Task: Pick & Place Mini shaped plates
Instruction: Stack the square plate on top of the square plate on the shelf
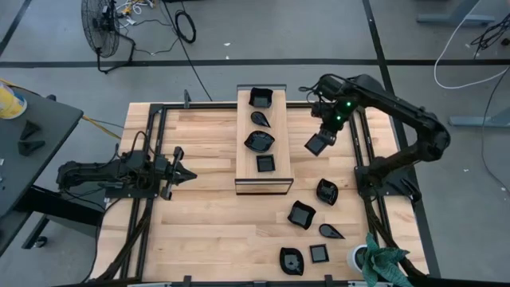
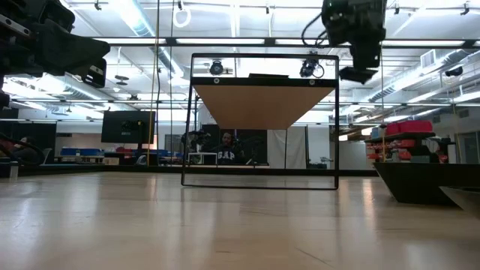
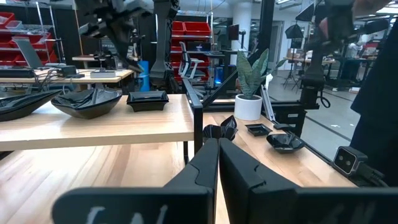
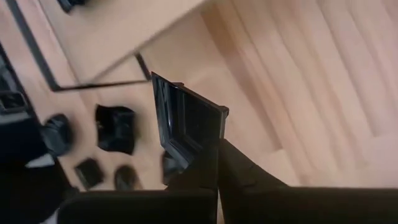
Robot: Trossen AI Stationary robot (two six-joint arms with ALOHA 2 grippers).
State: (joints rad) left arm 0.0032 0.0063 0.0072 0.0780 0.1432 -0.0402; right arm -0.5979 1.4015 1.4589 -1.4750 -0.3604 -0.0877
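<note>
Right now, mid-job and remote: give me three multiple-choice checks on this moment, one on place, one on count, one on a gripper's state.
1. Where is the right gripper?
A. Raised just right of the wooden board
B. Low at the table's near edge
C. Beside the left arm

2. How many black plates lie on the board?
A. Two
B. Four
C. Seven

3. What is the right gripper doing?
A. Open, empty
B. Shut, empty
C. Shut on a square plate

Answers:
1. A, the high view shows it beside the board's right edge.
2. B, four sit in a row.
3. C, the right wrist view shows the plate pinched by its rim.
</note>
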